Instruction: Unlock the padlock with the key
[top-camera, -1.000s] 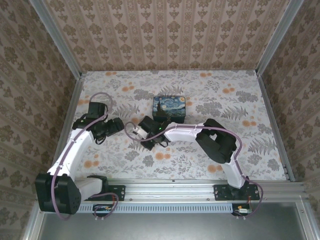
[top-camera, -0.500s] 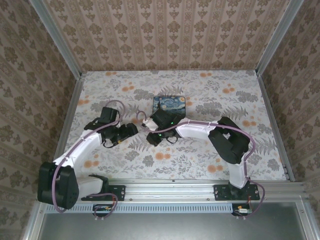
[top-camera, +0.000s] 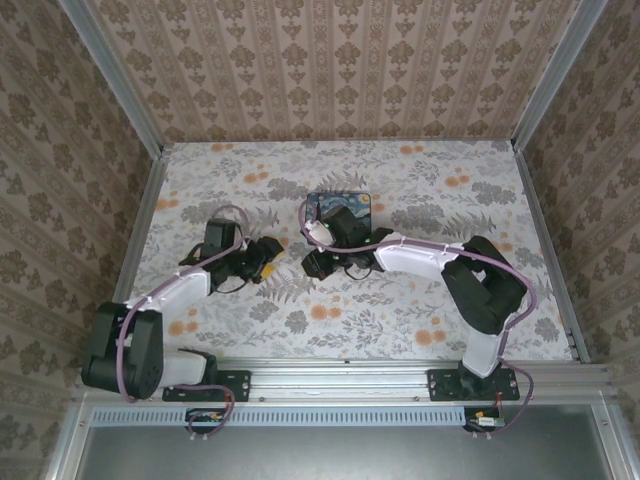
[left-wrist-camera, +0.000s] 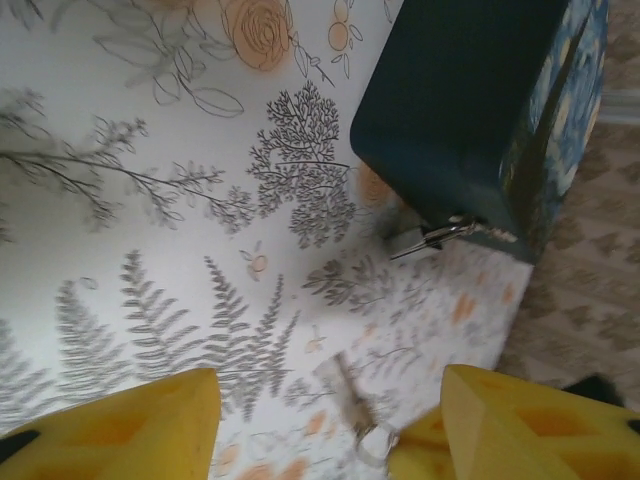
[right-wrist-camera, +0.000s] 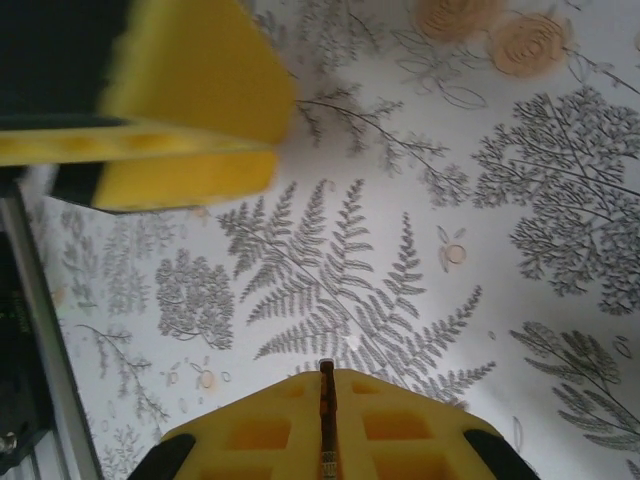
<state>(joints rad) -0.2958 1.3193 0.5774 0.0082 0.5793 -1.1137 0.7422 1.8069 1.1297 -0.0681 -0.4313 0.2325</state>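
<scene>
My right gripper (right-wrist-camera: 325, 378) is shut on the key (right-wrist-camera: 326, 400), a thin brown strip seen edge-on between the yellow fingers. It hovers over the fern-print cloth just in front of the blue box (top-camera: 340, 210). My left gripper (top-camera: 268, 263) faces the right gripper (top-camera: 312, 262) a short gap away. Its yellow fingers (left-wrist-camera: 140, 425) stand apart, so the left gripper (left-wrist-camera: 330, 388) is open. Between them, close to the right finger, is the blurred grey key with a ring (left-wrist-camera: 358, 408) beside the right gripper's yellow fingertip. Its edges are too blurred to make out.
The blue swirl-painted box (left-wrist-camera: 460, 100) has a small metal latch (left-wrist-camera: 450, 232) on its near side, right behind both grippers. Metal rails (top-camera: 140, 230) line the table's sides, with wallpapered walls behind them. In the right wrist view the left gripper's yellow finger (right-wrist-camera: 190, 90) looms at the upper left.
The left gripper has swung right toward the table's middle and its jaws have narrowed. The right gripper has moved right and back toward the box, still shut on the key.
</scene>
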